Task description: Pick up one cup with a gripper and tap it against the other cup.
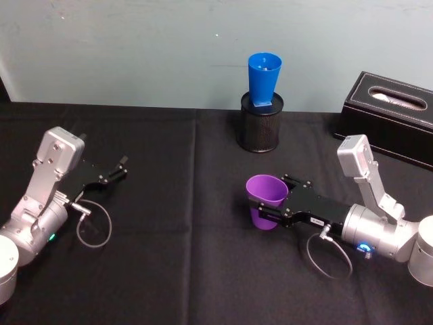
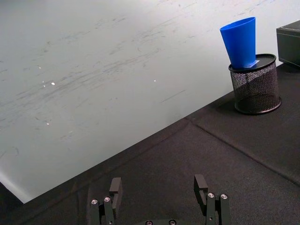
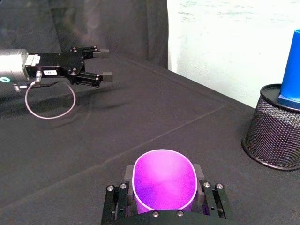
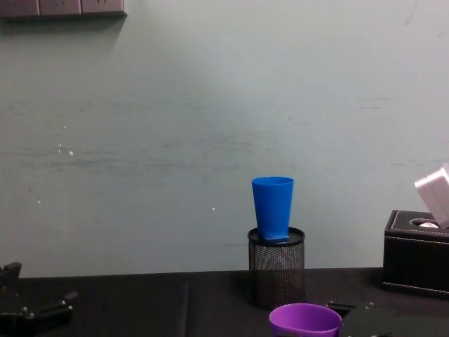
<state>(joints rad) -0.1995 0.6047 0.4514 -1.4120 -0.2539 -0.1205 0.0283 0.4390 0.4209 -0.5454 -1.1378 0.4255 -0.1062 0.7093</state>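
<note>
The purple cup [image 1: 266,196] sits between the jaws of my right gripper [image 1: 272,198], which is opening around it at the centre-right of the black cloth. It is mouth up, tilted slightly, and low over the cloth. In the right wrist view the purple cup [image 3: 164,185] shows between the black fingers [image 3: 212,198]. The blue cup [image 1: 264,80] stands upright on top of a black mesh pen holder [image 1: 260,125] at the back, well beyond the purple cup. My left gripper [image 1: 120,168] rests open and empty at the left.
A black tissue box [image 1: 392,115] stands at the back right, next to the pen holder. A pale wall rises just behind the table's far edge. Black cloth [image 1: 183,223] lies bare between the two arms.
</note>
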